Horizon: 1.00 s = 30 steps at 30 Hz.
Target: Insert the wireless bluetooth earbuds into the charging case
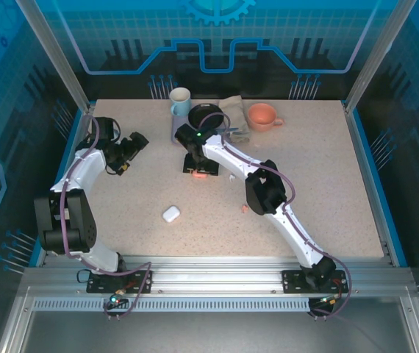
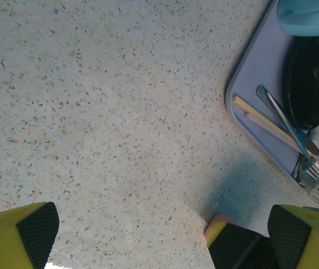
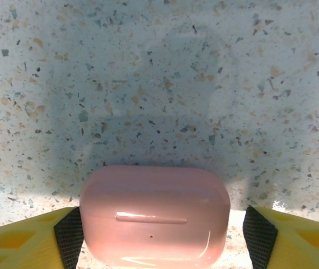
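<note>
The right claw (image 3: 160, 240) is straddling the pink charging case (image 3: 155, 213), jaws open; the left claw (image 2: 160, 235) is hovering wide above the surface (image 2: 103, 112).

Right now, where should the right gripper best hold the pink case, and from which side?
Take the pink case across its two rounded short ends, coming straight down from above. It lies closed on the table, and the open right gripper straddles it end to end, so closing there should likely clamp it squarely without a turn of the wrist.
</note>
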Each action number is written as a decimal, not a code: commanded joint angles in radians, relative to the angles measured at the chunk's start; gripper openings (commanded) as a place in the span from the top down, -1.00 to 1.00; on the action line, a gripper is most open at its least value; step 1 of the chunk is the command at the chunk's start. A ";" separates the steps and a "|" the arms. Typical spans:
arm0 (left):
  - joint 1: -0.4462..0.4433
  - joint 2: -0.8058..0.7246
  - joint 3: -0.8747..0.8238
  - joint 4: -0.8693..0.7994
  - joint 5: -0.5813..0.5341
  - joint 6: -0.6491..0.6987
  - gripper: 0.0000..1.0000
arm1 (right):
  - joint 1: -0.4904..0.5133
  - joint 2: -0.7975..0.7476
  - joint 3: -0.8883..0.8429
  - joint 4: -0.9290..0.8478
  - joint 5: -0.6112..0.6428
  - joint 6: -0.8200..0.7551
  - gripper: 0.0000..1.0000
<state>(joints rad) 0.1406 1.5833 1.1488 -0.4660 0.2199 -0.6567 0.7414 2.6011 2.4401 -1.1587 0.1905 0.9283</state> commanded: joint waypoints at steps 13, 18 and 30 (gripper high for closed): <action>-0.001 0.006 0.004 0.012 0.053 -0.015 -0.98 | -0.009 0.047 -0.002 0.026 -0.017 -0.030 -0.51; -0.012 0.005 -0.005 0.013 0.058 -0.002 -0.98 | -0.013 0.047 0.001 0.042 -0.020 -0.058 -0.41; -0.054 -0.052 -0.059 0.046 0.121 0.032 -0.97 | -0.025 -0.076 -0.080 0.123 -0.056 -0.120 -0.07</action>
<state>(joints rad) 0.0975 1.5761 1.1297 -0.4423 0.2855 -0.6464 0.7307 2.5923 2.4016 -1.0840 0.1619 0.8341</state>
